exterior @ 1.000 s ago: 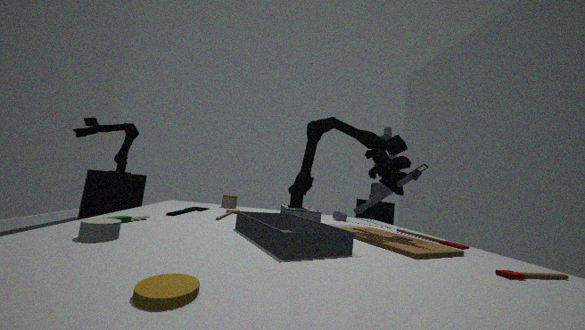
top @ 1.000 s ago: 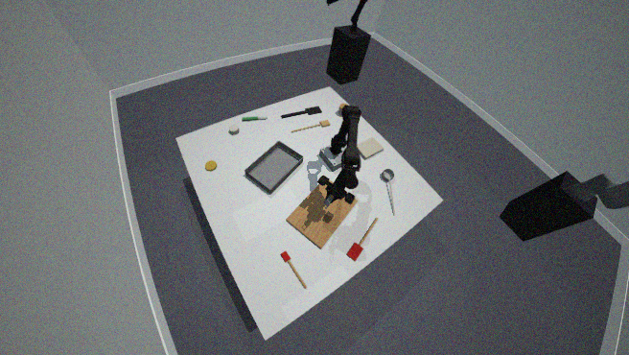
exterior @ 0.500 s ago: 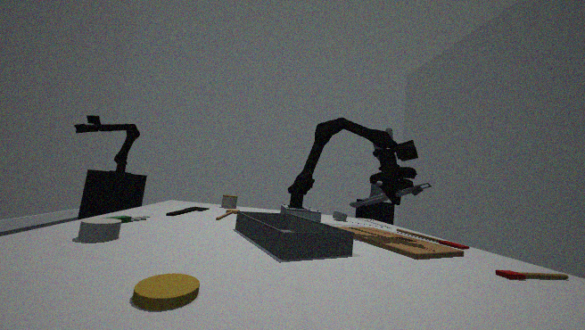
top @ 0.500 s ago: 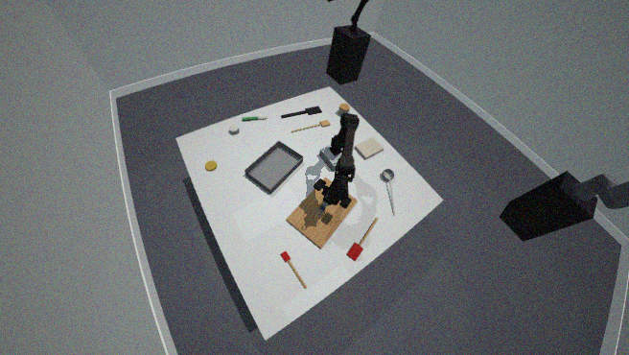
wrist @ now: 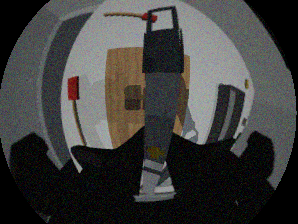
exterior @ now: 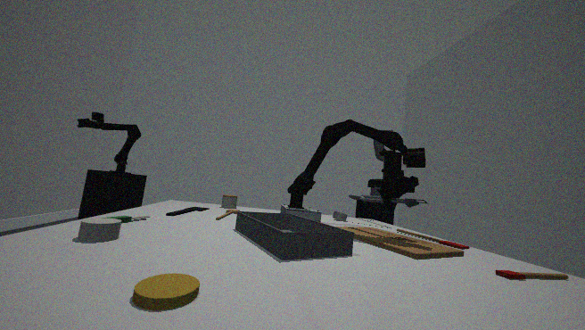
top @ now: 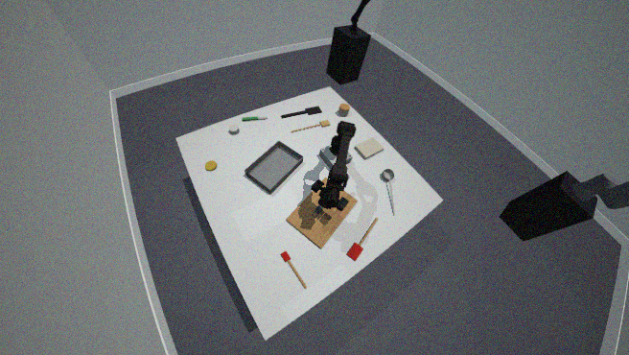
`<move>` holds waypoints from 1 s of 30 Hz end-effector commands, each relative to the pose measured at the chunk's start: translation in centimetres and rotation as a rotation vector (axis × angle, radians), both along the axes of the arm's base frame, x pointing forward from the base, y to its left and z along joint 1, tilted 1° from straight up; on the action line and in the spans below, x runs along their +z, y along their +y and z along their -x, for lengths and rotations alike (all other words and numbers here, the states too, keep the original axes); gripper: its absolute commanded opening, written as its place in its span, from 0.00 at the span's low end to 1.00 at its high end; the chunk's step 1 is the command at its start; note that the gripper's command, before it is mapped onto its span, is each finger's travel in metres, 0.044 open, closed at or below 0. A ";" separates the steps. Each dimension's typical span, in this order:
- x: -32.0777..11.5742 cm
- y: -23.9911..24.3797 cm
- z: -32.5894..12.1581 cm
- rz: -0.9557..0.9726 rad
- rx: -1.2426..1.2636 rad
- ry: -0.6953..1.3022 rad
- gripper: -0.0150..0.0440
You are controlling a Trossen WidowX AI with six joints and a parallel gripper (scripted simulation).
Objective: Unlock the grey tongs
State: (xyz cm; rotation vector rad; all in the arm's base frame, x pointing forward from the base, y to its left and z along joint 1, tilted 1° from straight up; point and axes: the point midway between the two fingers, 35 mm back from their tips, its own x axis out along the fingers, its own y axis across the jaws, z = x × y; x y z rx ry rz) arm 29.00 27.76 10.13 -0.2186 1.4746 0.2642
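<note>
The grey tongs (exterior: 412, 202) (wrist: 162, 95) are held in the air, lying nearly level above the wooden board (top: 312, 235) (exterior: 428, 254) (wrist: 120, 65). In the wrist view their dark hinge block with the wire loop is at the top and the grey arms run down to the fingers. The arms look close together. My gripper (top: 330, 197) (exterior: 392, 196) points down and is shut on the tongs; its fingertips are partly hidden. The tongs are mostly hidden under the arm in the top view. The roasting tin (top: 258, 184) (exterior: 312, 245) has no tongs across it.
A red spatula (top: 355, 251) and a red-tipped brush (top: 286, 256) lie beyond the board. A ladle-like strainer (top: 387, 175) and a beige block (top: 368, 148) lie beside the arm. A yellow disc (top: 211, 165) (exterior: 166, 290) lies past the tin. Two other arms stand off the table.
</note>
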 end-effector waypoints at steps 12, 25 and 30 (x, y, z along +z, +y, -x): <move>-0.7 0.1 0.0 0.000 -0.011 0.035 0.00; -2.8 0.3 -0.1 0.000 -0.011 0.035 0.00; -3.6 0.3 -0.2 0.000 -0.011 0.035 0.00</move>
